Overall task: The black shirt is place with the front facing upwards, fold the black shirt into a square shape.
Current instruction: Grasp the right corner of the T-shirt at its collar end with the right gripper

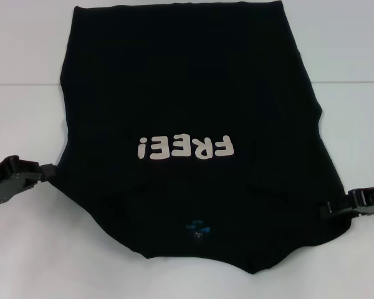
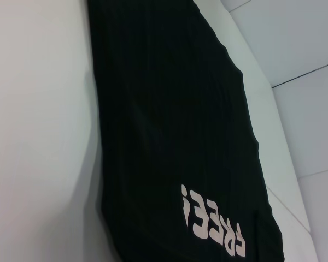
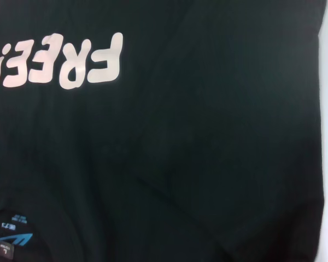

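Note:
The black shirt (image 1: 187, 93) lies spread on the white table (image 1: 25, 75), front up, with its collar and blue neck label (image 1: 196, 228) at the near edge. Its off-white "FREE!" lettering (image 1: 186, 147) reads upside down from the head view. My left gripper (image 1: 50, 171) holds up the shirt's left edge near the shoulder. My right gripper (image 1: 330, 210) sits at the right edge, a little closer to me. The left wrist view looks along the shirt (image 2: 175, 109) and lettering (image 2: 210, 221). The right wrist view is filled by the shirt (image 3: 208, 164), with the label (image 3: 13, 234) in one corner.
Bare white table surface (image 2: 38, 136) runs along both sides of the shirt. A thin seam line (image 1: 349, 81) crosses the table at the far right. Nothing else stands on the table in view.

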You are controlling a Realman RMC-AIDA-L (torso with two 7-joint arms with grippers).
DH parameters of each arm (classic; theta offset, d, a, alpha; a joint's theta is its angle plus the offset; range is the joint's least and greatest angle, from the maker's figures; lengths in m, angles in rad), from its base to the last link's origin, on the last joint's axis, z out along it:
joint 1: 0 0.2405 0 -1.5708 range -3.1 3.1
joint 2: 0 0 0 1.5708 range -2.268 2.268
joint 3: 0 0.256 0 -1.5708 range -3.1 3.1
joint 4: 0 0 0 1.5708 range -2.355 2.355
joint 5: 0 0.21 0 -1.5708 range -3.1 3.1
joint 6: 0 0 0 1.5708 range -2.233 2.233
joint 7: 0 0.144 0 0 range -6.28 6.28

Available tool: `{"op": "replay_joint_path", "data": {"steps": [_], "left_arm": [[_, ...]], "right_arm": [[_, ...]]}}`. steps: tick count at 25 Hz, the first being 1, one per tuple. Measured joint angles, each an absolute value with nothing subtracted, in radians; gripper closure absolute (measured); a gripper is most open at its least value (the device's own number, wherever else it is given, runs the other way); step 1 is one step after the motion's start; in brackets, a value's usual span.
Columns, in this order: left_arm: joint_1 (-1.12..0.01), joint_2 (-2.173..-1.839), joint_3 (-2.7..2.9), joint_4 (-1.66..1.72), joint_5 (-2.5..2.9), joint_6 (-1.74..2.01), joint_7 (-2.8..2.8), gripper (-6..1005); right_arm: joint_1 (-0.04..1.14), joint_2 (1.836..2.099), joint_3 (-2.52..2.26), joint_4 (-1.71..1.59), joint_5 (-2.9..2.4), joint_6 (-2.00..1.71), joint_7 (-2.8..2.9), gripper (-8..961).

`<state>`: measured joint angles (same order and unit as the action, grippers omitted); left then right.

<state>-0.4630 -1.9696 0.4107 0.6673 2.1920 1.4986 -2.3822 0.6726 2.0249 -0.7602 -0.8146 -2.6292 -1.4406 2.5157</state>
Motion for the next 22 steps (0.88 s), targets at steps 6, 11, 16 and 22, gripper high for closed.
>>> {"op": "replay_joint_path", "data": {"steps": [6, 11, 16, 22], "left_arm": [[-0.464, -1.970, 0.410, 0.667, 2.192, 1.499, -2.382, 970], [-0.465, -1.970, 0.403, 0.667, 2.192, 1.499, -2.382, 970], [-0.465, -1.970, 0.398, 0.667, 2.192, 1.499, -2.382, 972], [-0.465, -1.970, 0.397, 0.670, 2.192, 1.499, -2.382, 971]], "right_arm": [[0.680, 2.025, -0.761, -0.814, -2.633, -1.445, 2.517, 408], [0.683, 2.020, -0.761, -0.813, -2.636, -1.455, 2.517, 520], [0.683, 2.015, -0.761, -0.805, -2.647, -1.457, 2.518, 633], [0.682, 2.020, -0.759, -0.814, -2.656, -1.458, 2.519, 848]]}}
